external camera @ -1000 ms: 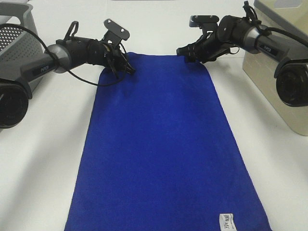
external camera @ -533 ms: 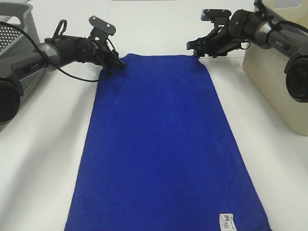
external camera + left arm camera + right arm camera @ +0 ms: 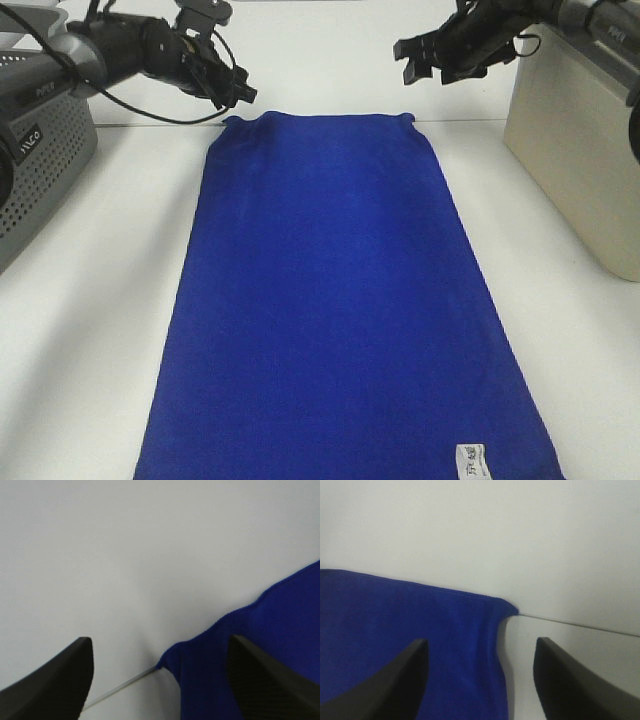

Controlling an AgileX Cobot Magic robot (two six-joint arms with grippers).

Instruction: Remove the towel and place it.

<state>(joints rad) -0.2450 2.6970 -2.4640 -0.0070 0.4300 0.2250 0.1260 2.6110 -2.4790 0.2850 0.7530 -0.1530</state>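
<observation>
The royal-blue towel (image 3: pixel 335 300) lies flat and spread lengthwise down the white table, a small white label (image 3: pixel 469 462) near its front right corner. My left gripper (image 3: pixel 238 92) hovers open above the towel's far left corner (image 3: pixel 172 662), holding nothing. My right gripper (image 3: pixel 408 62) hangs open above the far right corner (image 3: pixel 507 607), also empty. Both wrist views show dark fingers (image 3: pixel 55 680) (image 3: pixel 395 682) spread wide with towel cloth and bare table between them.
A grey perforated basket (image 3: pixel 45 140) stands at the left edge. A beige bin (image 3: pixel 575 130) stands at the right. The table's far edge runs just behind the towel's far end.
Both grippers have let go of the towel's far corners, opened and risen back away from the cloth. The towel's far edge now rests on the table.
</observation>
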